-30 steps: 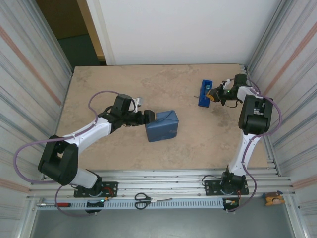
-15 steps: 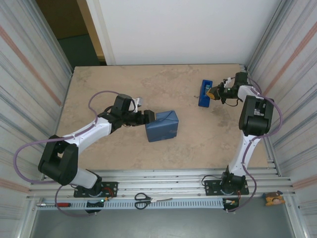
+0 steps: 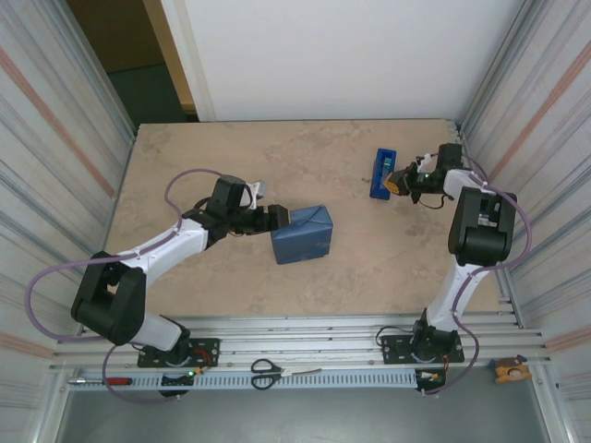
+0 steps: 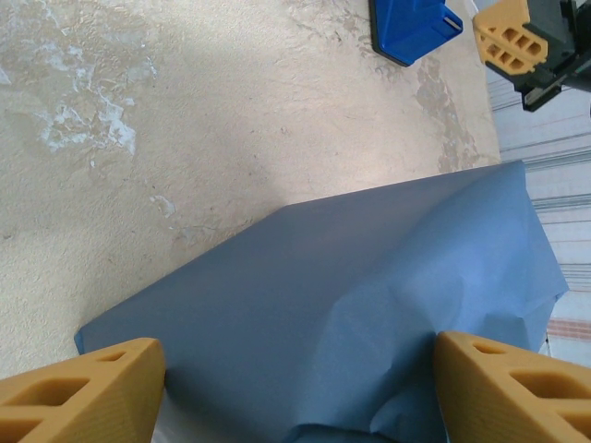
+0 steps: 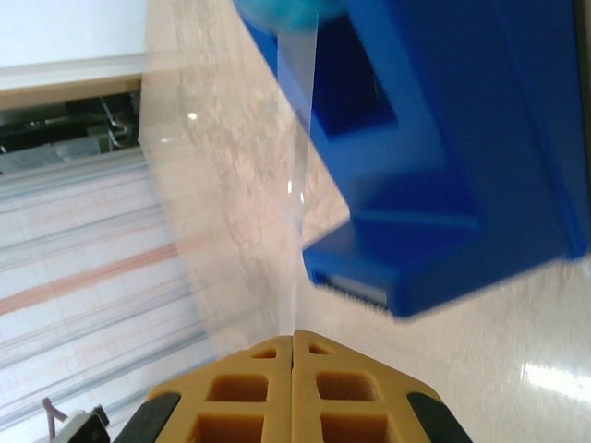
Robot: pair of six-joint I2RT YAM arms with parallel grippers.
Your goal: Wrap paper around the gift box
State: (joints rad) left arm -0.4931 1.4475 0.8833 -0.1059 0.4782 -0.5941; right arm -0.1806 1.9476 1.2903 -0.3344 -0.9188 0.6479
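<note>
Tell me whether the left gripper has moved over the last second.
No. The left gripper stays at the paper, unchanged against the table's left edge.

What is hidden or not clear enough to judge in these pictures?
- Gift box: wholly under the paper, top and left wrist views.
- Left claw: fingers cut by the bottom edge, left wrist view; contact with the paper uncertain.
- Tape dispenser: blurred, cut by the frame edges, right wrist view.

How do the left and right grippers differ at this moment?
The left gripper stands wide open; the right gripper is shut. The left gripper flanks the paper; the right gripper pinches a clear tape strip running from the dispenser. Both have orange fingers.
</note>
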